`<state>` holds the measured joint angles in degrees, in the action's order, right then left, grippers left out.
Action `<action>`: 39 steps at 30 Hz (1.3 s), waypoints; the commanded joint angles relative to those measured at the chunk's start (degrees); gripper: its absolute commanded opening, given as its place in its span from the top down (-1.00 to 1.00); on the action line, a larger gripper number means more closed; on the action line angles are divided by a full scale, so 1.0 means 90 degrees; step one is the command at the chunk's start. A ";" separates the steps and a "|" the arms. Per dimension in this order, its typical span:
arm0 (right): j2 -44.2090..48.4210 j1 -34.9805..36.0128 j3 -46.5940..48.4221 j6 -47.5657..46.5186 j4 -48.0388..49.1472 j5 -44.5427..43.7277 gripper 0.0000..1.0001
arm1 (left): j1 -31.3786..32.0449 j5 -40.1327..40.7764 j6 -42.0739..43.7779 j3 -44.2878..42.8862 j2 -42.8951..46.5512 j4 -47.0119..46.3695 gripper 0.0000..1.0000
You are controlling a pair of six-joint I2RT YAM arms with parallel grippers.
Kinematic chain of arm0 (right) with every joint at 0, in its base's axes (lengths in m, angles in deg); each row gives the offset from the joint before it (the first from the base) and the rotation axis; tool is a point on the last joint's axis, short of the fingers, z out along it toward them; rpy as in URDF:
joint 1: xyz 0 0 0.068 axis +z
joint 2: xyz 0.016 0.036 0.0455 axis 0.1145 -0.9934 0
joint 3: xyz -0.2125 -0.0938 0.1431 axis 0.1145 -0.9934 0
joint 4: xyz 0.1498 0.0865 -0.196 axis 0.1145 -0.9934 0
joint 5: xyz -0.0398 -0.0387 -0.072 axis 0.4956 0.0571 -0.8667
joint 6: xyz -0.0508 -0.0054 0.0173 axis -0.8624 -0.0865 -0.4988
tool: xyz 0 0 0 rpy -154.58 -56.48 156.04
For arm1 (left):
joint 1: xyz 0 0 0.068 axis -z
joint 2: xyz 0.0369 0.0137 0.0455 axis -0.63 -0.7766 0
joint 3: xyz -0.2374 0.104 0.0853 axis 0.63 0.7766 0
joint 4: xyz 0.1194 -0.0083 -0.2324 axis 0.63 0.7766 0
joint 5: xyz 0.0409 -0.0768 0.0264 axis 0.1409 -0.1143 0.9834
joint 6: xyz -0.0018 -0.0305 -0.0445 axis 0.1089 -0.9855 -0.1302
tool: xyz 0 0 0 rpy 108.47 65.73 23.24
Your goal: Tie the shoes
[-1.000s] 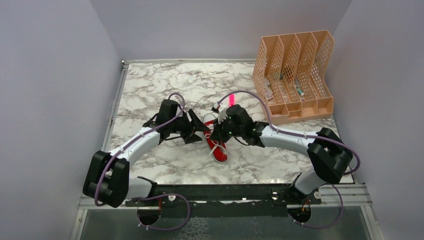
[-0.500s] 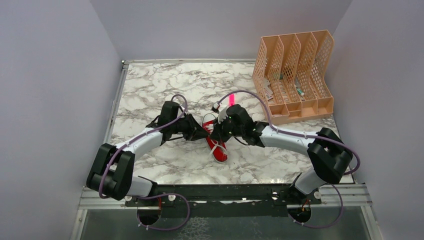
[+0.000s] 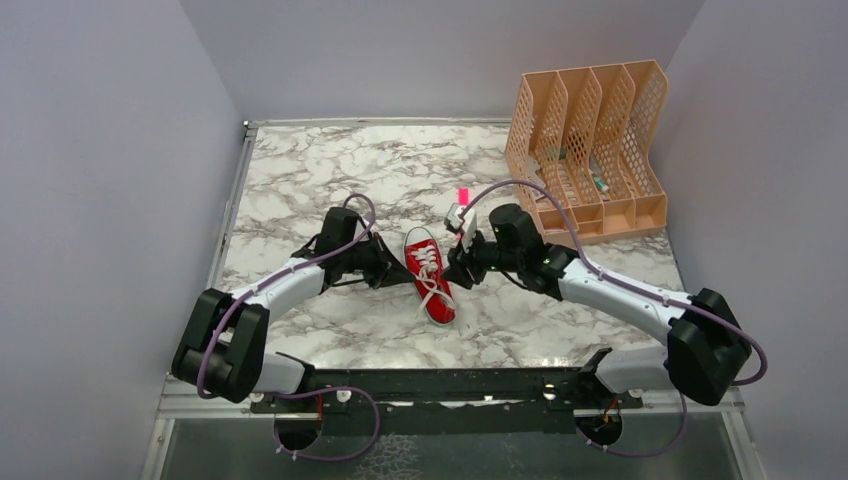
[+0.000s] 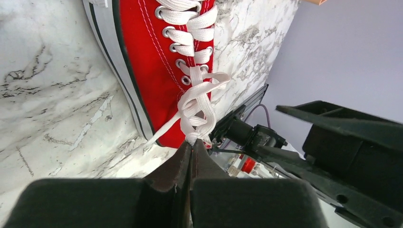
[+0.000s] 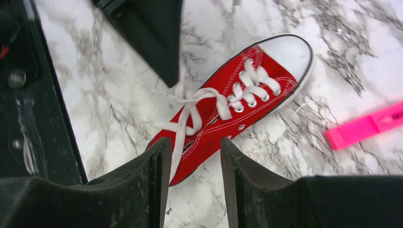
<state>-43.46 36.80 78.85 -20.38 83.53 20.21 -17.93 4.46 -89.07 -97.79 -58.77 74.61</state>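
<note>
- Red sneaker [image 3: 430,282] sits sole-down mid-counter [image 3: 300,170], between the two arms. White toe cap points at the far wall, heel toward the arm bases.
- Left end effector [image 4: 191,148]: fingers pressed together, clamped on the white lace [image 4: 196,102]. It sits just beside the shoe's left side, and the bunched lace runs from the top eyelets straight into the tips.
- Right end effector [image 5: 190,156]: fingers apart, gripping nothing, just beside the shoe's right side near the heel end. One loose lace strand trails into the gap between the fingers; can't tell if it touches either one.
- Lower eyelets laced crosswise, no bow visible.
- Pink marker [image 3: 463,196] lies flat on the counter beyond the right end effector, clear of the shoe.
- Peach file rack [image 3: 590,150] stands at the far right corner, well apart from the shoe.
</note>
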 commanded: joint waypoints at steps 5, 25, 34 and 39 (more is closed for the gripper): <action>-0.0049 0.0124 -0.0400 -0.2407 -0.0211 0.1027 0.17 | 0.0016 -0.0383 0.0320 -0.0407 -0.0202 0.0148 1.00; -0.0760 0.0440 -0.0363 -0.2467 0.0480 0.0716 0.31 | 0.0016 -0.0488 0.0188 -0.0481 -0.0291 -0.0019 1.00; -0.0978 0.0591 -0.0404 -0.2467 0.0659 0.0369 0.31 | 0.0016 -0.0530 0.0170 -0.0495 -0.0306 -0.0063 1.00; -0.0795 0.0609 -0.0637 -0.2230 0.1059 -0.0363 0.63 | 0.0011 -0.0559 0.0169 -0.0483 -0.0273 -0.0056 1.00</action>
<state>-51.72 41.85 74.92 -41.77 88.34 23.34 -17.93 1.42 -87.45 -101.05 -61.09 75.66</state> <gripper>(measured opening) 0.256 0.006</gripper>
